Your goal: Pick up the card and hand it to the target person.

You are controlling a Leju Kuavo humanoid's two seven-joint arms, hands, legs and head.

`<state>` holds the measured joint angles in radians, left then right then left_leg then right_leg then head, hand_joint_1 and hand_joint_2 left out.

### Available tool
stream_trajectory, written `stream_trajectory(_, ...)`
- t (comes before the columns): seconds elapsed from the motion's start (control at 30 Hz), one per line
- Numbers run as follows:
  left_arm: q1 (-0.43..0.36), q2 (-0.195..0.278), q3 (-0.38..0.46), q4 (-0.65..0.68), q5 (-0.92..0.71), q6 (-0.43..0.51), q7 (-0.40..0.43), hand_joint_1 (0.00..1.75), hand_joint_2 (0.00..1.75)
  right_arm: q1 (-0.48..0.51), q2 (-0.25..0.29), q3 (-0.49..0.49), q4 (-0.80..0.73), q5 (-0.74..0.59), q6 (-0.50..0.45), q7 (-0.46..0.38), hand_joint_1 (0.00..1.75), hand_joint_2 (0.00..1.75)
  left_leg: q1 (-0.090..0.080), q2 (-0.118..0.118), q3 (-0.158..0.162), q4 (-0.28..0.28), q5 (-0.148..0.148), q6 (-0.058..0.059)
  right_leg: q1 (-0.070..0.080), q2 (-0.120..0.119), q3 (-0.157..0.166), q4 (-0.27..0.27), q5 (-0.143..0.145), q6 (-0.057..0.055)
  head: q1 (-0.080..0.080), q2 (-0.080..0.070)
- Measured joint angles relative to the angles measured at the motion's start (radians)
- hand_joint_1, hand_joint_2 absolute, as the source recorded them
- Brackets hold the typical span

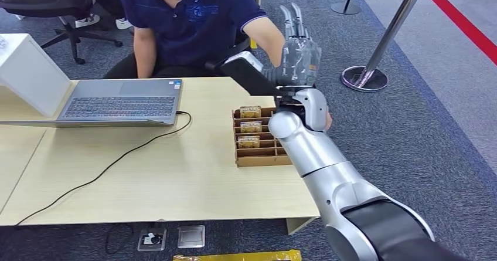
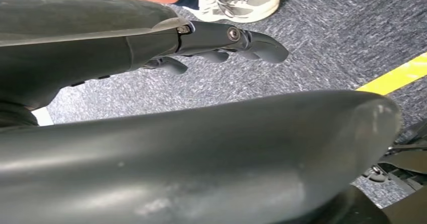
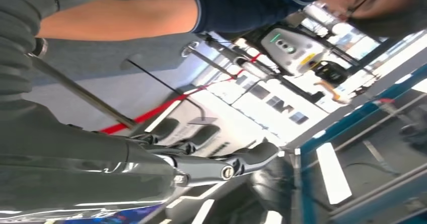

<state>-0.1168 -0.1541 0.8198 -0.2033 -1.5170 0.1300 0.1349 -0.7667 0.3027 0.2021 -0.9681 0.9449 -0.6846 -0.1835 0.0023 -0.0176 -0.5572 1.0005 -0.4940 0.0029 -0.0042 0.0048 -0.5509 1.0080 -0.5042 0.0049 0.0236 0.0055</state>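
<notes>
Two hands | right hand (image 1: 299, 53) raised, fingers extended, empty | left hand (image 2: 221, 43) open, empty

The raised right hand (image 1: 299, 53) has open air above the card holder (image 1: 262, 138), hemmed by the seated person's forearm (image 1: 266, 38) left and a stanchion (image 1: 381, 44) right

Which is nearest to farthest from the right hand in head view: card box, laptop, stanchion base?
From the right hand:
1. Stanchion base, on the carpet to its right; card box, on the table below it, too close to call.
2. Laptop, far left on the table.
</notes>
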Motion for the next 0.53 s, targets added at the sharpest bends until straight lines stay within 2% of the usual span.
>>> stream_trajectory(0.1, 0.004, 0.000, 0.000, 0.000, 0.001, 0.002, -0.003, 0.00, 0.00, 0.048, -0.040, 0.000, -0.071, -0.120, 0.002, -0.032, 0.00, 1.75, 0.000, -0.001, 0.000, 0.000, 0.000, 0.000, 0.000, 0.000, 0.000, -0.001, 0.000, 0.000, -0.001, 0.000)
stream_trajectory(0.23, 0.022, 0.000, 0.000, 0.000, 0.002, 0.004, -0.015, 0.00, 0.00, 0.165, -0.127, -0.022, -0.236, -0.278, 0.000, -0.081, 0.00, 1.75, 0.000, -0.001, 0.000, 0.001, -0.001, 0.000, 0.000, -0.001, 0.000, -0.002, 0.000, 0.000, 0.000, 0.000)
stream_trajectory(0.4, 0.044, 0.000, 0.000, 0.000, 0.006, 0.003, -0.028, 0.00, 0.00, 0.401, -0.234, -0.108, -0.515, -0.433, -0.004, -0.179, 0.00, 1.75, 0.000, -0.001, -0.001, 0.001, -0.002, 0.001, 0.000, -0.002, 0.000, -0.003, -0.001, 0.001, 0.002, 0.000)
stream_trajectory(0.5, 0.051, 0.000, 0.000, 0.000, 0.006, 0.001, -0.030, 0.00, 0.00, 0.551, -0.278, -0.170, -0.662, -0.557, 0.009, -0.250, 0.00, 1.75, 0.000, -0.002, -0.002, 0.000, -0.003, 0.001, 0.000, -0.002, -0.001, -0.003, -0.001, 0.001, 0.001, 0.000)
stream_trajectory(0.53, 0.051, 0.001, 0.000, 0.000, 0.006, 0.000, -0.030, 0.00, 0.00, 0.574, -0.284, -0.180, -0.682, -0.575, 0.014, -0.261, 0.00, 1.75, 0.000, -0.002, -0.002, 0.000, -0.003, 0.001, 0.000, -0.001, -0.001, -0.003, -0.001, 0.001, 0.000, 0.000)
